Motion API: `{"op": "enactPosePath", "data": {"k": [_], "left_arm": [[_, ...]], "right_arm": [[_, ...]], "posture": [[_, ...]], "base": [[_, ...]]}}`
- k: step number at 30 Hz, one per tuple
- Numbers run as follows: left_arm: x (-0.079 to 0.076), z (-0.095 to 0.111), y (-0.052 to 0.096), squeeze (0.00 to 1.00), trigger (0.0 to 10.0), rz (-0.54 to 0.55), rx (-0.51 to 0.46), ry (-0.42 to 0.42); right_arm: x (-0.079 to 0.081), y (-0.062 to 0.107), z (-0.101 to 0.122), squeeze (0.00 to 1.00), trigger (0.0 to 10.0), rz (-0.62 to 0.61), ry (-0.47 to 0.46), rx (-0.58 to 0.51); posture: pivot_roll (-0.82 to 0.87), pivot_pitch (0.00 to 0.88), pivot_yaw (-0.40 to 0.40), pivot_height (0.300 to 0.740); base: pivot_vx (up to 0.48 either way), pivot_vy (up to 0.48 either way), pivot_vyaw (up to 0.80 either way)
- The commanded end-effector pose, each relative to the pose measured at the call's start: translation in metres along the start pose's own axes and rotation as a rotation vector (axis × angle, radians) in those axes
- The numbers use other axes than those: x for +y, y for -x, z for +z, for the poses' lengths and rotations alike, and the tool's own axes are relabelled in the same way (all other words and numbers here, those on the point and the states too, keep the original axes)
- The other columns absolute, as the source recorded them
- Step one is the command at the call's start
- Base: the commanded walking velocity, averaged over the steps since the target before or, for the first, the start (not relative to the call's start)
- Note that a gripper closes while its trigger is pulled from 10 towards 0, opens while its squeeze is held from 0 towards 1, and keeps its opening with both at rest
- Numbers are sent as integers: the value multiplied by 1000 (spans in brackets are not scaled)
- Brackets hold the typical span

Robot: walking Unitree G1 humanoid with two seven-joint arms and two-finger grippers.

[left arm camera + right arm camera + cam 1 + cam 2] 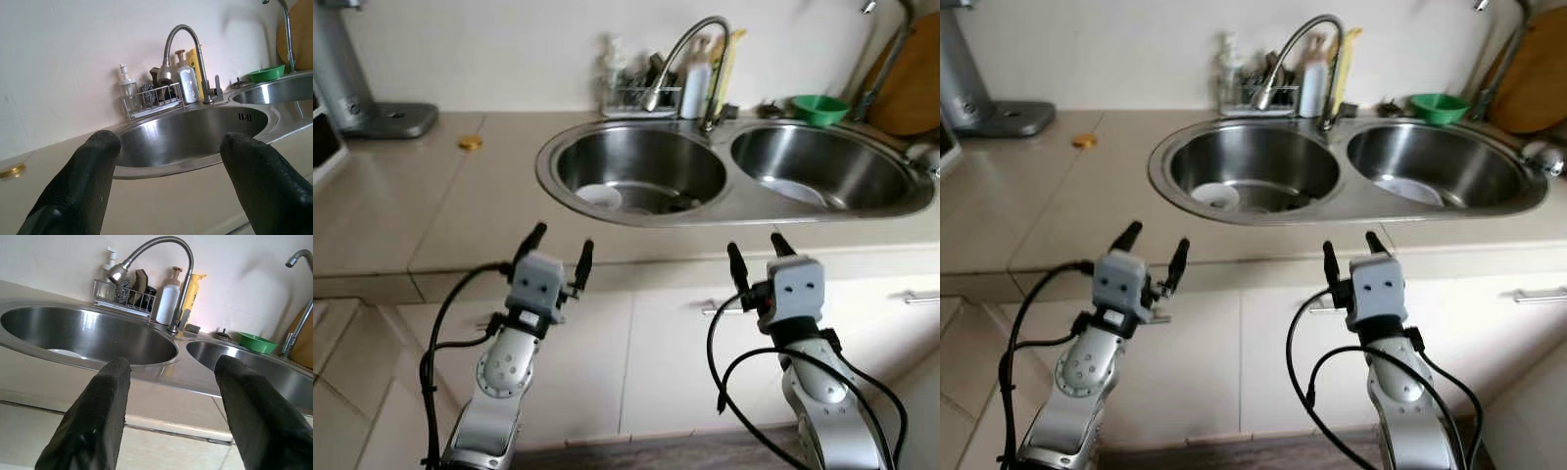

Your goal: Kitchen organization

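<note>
Left tool (560,249): spread, empty, before the table (431,196) edge.
Right tool (756,255): spread, empty.
Dishes: white plate (599,196) in left sink (641,166).
Advice: step closer, reach over rim squarely.

My arms: silver jointed shells, grey boxy wrists, looping black cables; left gripper (558,251) and right gripper (756,255) long black fingers.

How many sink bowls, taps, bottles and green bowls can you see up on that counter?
Sink basins: 2
Taps: 2
Bottles: 3
Green bowls: 1
Total: 8
</note>
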State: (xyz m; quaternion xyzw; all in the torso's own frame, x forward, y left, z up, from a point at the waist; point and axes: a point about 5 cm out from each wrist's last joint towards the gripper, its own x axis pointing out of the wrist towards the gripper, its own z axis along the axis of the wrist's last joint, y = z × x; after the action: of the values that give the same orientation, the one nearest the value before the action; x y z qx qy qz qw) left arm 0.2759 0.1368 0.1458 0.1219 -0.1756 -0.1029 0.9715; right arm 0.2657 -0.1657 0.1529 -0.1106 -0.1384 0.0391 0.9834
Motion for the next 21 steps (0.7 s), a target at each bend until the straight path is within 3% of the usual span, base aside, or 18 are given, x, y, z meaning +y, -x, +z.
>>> {"op": "enactPosePath", "data": {"k": [1,4,12,21], "left_arm": [[-3,0,1,0,10000,-13,1,-3],[-3,-2,2,0,10000,-12,5,9],[-5,-3,3,0,10000,-17,13,36],[-8,-4,3,0,10000,-28,20,44]], "right_arm": [[-2,-2,6,0,10000,-15,2,-30],[-2,-2,6,0,10000,-22,-4,-29],[-2,-3,5,0,10000,-29,-6,-30],[-3,-3,4,0,10000,-37,-7,-27]], "posture": [[62,0,-6,740],[61,0,-3,740],[57,0,-1,740],[54,0,-1,740]], "base": [[0,-480,-800],[0,-432,-800],[0,0,-800],[0,424,-800]]}}
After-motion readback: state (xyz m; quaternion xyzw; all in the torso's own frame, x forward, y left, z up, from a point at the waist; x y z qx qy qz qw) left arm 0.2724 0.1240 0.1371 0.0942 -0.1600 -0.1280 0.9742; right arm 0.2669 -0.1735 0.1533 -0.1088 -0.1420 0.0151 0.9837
